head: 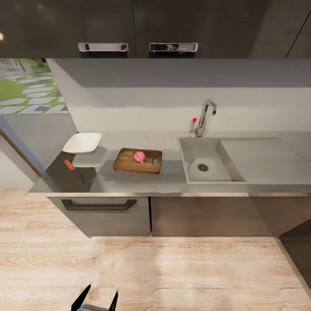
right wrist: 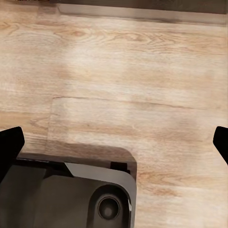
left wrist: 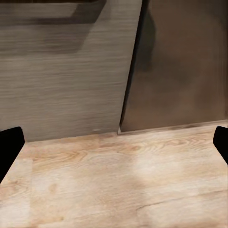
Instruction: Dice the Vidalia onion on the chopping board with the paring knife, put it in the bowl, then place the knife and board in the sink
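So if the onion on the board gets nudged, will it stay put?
Probably not. The onion looks round, resting on the flat board, so it would likely roll. Its small size suggests it is light, and its smooth-looking skin may slip in a grip.

From my head camera, the countertop (head: 129, 183) has bare stretches at centre frame, between the chopping board (head: 137, 160) and the sink (head: 207, 160), and in front of the board. The tap (head: 206, 115) rises behind the sink's upper left corner. The bowl (head: 82, 142) crowds the left end. Overhead cabinets (head: 138, 26) hang across the top, capping the space above. The wooden floor (head: 172, 268) lies open below.
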Available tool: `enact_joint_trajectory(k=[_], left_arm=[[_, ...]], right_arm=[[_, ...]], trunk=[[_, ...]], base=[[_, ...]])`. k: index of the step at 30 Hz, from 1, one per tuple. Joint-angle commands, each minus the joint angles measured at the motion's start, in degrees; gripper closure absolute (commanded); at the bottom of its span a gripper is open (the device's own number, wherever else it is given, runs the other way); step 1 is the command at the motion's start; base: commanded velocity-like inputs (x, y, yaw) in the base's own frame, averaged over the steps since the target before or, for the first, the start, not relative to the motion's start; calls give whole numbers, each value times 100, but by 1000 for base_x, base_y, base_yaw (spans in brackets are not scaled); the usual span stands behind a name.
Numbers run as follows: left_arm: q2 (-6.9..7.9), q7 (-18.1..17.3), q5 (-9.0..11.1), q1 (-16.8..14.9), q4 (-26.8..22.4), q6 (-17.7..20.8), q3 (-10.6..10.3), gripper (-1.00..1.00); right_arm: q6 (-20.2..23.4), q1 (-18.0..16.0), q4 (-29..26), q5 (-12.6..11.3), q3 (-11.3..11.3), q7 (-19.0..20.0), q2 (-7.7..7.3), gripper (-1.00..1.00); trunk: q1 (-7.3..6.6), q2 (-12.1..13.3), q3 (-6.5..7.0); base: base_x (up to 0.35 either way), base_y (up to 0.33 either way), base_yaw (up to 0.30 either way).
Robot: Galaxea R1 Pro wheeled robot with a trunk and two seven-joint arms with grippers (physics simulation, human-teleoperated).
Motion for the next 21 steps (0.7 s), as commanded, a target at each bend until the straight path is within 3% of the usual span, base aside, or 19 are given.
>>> enact_joint_trajectory(k=[1, 4, 9, 11, 14, 21], left_arm=[[9, 26, 5, 114, 6, -160, -12, -100], [7, 33, -55, 269, 127, -347, 1, -100], [-25, 116, -74, 334, 819, -563, 37, -100], [-90, 326, -66, 337, 1476, -881, 51, -100], [-310, 628, -58, 302, 2569, -1516, 62, -100], [-430, 722, 19, 132, 3913, -1781, 67, -100]], right_arm=[[-45, 2, -12, 56, -45, 41, 8, -100], [-119, 2, -16, 60, -37, 40, 13, -100], [-156, 2, -18, 61, -33, 34, 22, -100], [-160, 2, -15, 56, -37, 33, 21, -100], [-161, 2, -10, 54, -46, 32, 17, -100], [-161, 2, -9, 54, -50, 32, 15, -100]], trunk=[[4, -9, -7], [4, -9, -7], [4, -9, 20], [4, -9, 36], [4, -9, 62], [4, -9, 120]], base=[[0, 0, 0], [0, 0, 0], [0, 0, 0], [0, 0, 0], [0, 0, 0], [0, 0, 0]])
